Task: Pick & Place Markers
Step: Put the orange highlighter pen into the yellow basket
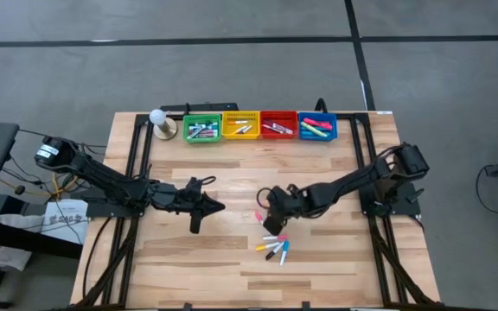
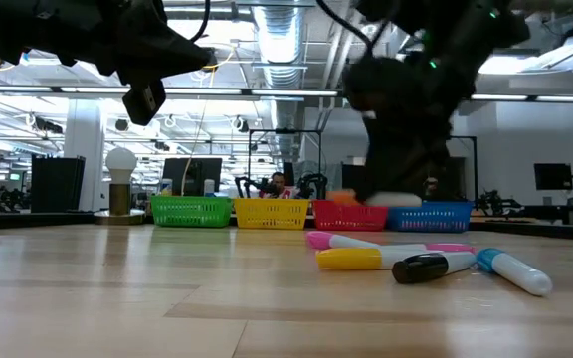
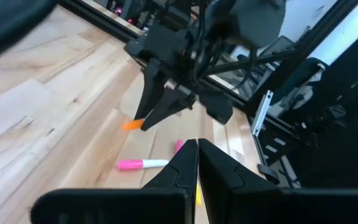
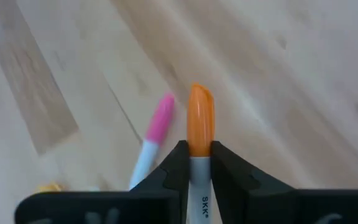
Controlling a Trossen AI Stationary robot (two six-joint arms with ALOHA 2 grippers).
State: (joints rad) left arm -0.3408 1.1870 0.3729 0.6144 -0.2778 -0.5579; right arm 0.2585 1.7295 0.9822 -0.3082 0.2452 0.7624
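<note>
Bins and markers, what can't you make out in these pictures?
- Bins, high view: the markers inside are too small to count.
- Orange marker, right wrist view: its body is hidden between the right gripper fingers; it has left the table.
- Loose markers, low view: they overlap, so some hide behind others.
- Left gripper, left wrist view: it covers part of the table behind it.

Four bins point(image 1: 260, 126) (plus a lamp point(image 1: 157, 119))

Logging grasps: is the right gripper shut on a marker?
Yes. The right gripper is shut on the orange-capped marker; its cap sticks out between the fingers.
</note>
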